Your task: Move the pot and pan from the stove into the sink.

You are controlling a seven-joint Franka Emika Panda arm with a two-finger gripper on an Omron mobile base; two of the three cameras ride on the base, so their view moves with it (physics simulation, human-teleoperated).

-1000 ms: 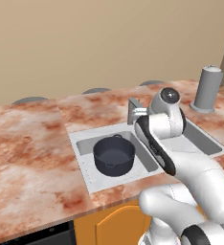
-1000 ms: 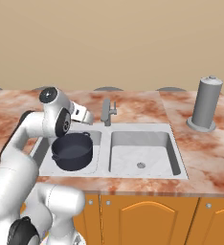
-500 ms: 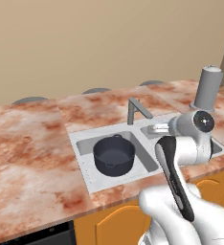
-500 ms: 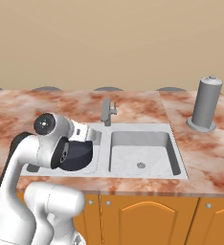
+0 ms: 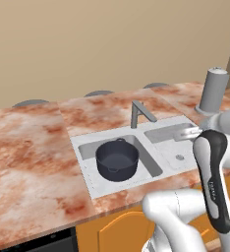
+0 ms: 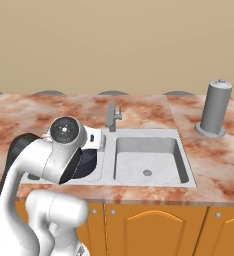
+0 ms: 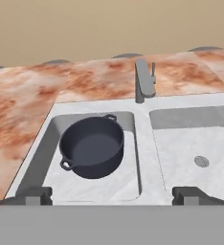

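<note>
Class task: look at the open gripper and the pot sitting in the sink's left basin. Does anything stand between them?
Nothing visible does. In the hand view the gripper looks straight down at the pot in the sink.

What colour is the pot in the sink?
Dark blue-grey pot, clearest in the hand view.

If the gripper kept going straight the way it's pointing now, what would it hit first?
Probably the sink, around the divider between its basins, with the pot just left of that line. The open gripper holds nothing; depth is unclear.

One pot (image 7: 92, 146), one double-basin sink (image 7: 142, 143) (two bowls), one faucet (image 7: 143, 80), and one grey canister (image 6: 215, 108) at two o'clock.
</note>
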